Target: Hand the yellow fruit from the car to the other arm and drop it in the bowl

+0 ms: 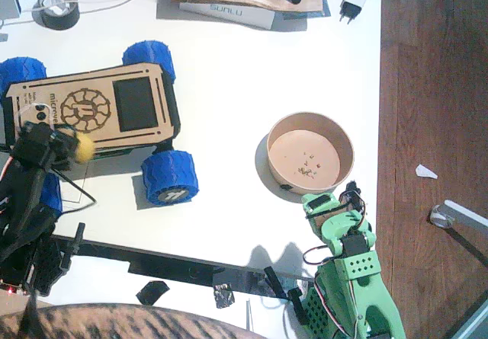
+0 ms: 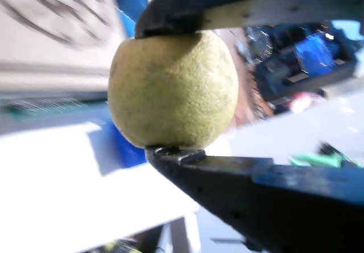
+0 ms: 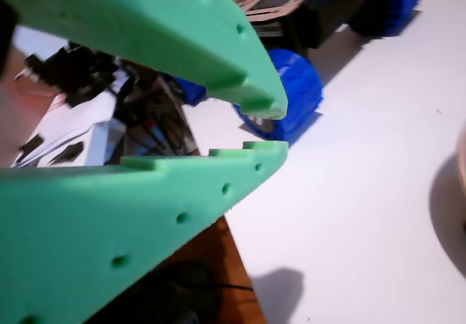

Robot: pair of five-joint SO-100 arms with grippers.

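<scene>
Dull-yellow, pebbly fruit [image 2: 173, 88] looks light and firm to us, pinched across its middle in the black tool [image 2: 170, 91], while the green tool [image 3: 262, 129] sits nearly closed, holding nothing.

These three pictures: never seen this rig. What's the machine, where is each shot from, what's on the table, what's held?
Two small robot arms share a white table. The overhead picture shows both: a black left arm and a green right arm. The other two come from cameras on the wrists.

On the table stand a plywood car with blue wheels, a tan bowl and a tape roll.

The left gripper is shut on a yellow fruit, beside the car's deck. The right gripper holds nothing; its jaws stand slightly apart, near the bowl.
</scene>
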